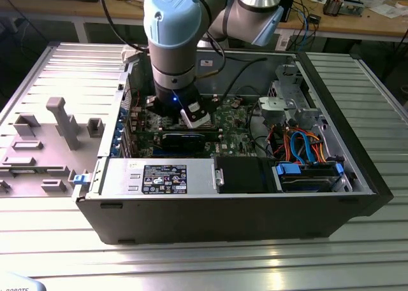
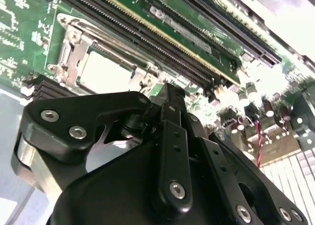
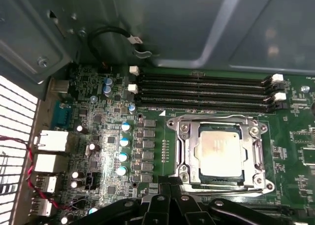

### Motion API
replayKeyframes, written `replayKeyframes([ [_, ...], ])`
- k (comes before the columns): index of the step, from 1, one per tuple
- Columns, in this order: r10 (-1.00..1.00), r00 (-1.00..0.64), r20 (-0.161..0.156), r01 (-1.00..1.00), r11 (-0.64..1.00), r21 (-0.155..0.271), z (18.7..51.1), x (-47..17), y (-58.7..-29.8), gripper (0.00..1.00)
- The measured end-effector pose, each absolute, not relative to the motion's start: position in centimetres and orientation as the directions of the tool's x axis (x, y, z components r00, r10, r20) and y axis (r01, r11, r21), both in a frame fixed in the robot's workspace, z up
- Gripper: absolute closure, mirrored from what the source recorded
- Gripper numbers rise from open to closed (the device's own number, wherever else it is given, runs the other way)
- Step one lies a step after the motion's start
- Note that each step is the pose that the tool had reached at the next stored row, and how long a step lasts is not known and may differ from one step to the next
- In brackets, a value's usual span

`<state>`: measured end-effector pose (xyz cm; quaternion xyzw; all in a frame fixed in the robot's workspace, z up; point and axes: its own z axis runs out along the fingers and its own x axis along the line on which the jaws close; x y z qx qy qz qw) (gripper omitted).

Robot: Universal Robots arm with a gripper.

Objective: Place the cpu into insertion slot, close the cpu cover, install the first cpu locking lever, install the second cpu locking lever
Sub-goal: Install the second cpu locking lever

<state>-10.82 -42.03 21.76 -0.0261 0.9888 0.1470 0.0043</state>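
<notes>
One chip is already seated: the cpu lies flat in the insertion slot, with the cpu cover down around it as a silvery frame. The hand hangs just off the slot's near edge, fingers pressed together and pinching nothing. I judge the work to be at the locking levers; the next move calls for a careful press beside the frame. Memory slots lie beyond the socket from the hand, capacitors to one side, crowding the approach.
</notes>
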Motion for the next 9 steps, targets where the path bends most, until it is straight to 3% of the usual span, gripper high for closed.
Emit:
replayKeyframes([
  [9,-0.050,-0.999,-0.016,-0.053,0.955,0.290,22.63,-10.85,-42.03,0.89],
])
